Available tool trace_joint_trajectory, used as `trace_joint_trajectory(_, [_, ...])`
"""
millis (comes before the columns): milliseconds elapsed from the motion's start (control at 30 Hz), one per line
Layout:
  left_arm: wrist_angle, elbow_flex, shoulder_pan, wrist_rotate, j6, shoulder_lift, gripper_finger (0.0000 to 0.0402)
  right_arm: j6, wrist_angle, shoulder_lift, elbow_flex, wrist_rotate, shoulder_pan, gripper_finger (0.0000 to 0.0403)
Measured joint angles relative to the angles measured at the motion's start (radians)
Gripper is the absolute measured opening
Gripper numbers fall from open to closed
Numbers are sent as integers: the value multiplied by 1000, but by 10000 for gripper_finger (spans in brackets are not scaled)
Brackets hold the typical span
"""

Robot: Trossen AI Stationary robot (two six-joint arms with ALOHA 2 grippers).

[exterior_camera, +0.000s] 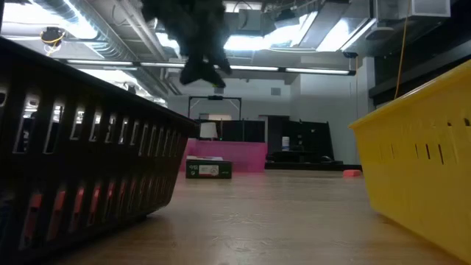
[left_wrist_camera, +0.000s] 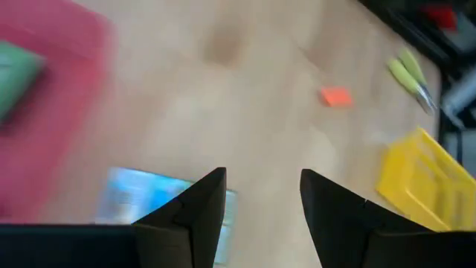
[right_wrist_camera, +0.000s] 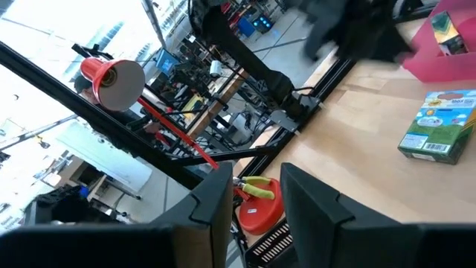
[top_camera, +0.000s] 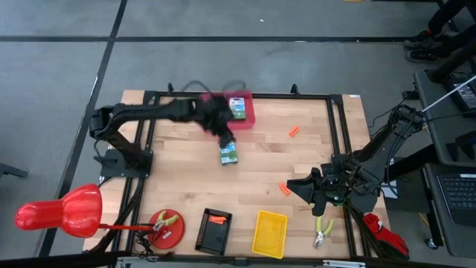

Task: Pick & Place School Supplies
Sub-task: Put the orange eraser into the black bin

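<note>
Starting at your left, the left pincer [top_camera: 223, 136] is hanging above the wooden desk [top_camera: 260, 179] with its 2 dark fingers [left_wrist_camera: 201, 205] standing apart and nothing between them. It is sitting between the shallow pink plastic tray [top_camera: 245, 117] at the desk's far edge and the flat green-and-yellow printed crayon box [top_camera: 228, 154] lying on the bare wood just beside that tray. A second green printed box [top_camera: 238, 109] is resting inside the tray. In the low view the loose box [exterior_camera: 209, 170] is lying flat in front of the tray, the pincer well above it.

Moving right, you are seeing a yellow plastic basket [top_camera: 269, 233] at the near edge and yellow-green-handled pliers [top_camera: 322, 231] beside it.

The right pincer [top_camera: 318, 199] is waiting high near the desk's right side; its fingers [right_wrist_camera: 216, 205] are standing slightly apart, gripping nothing.
</note>
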State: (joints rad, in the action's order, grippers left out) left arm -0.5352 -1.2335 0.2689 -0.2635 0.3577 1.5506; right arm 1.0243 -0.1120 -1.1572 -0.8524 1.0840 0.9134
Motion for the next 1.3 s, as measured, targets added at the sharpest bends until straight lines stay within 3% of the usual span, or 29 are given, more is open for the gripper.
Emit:
trace_joint_trajectory(167, [26,0,-297,164,75,-11,171,-59,-24,0,0,27,6,117])
trace_joint_trajectory(333, [113,0,-589,502,158,7,171,-246,-149,5,0,143,58,117])
trace_joint_trajectory(433, [181,0,-679,656,156,39,170,-360,-198,8,0,270,113,117])
trace_joint_trajectory(500, [189,0,-668,622,192,74,167,-378,-188,14,0,336,150,117])
trace_joint_trajectory(667, [278,3,-589,410,220,209,149,-356,-180,17,0,441,237,117])
trace_joint_trajectory(800, [469,-5,-522,301,154,301,136,-343,-180,17,0,486,283,117])
trace_joint_trajectory(1000, [439,-74,-411,106,-33,390,143,-307,-190,17,0,487,304,117])
trace_joint_trajectory(1300, [400,-239,-311,53,-347,532,180,-273,-200,16,0,465,305,117])
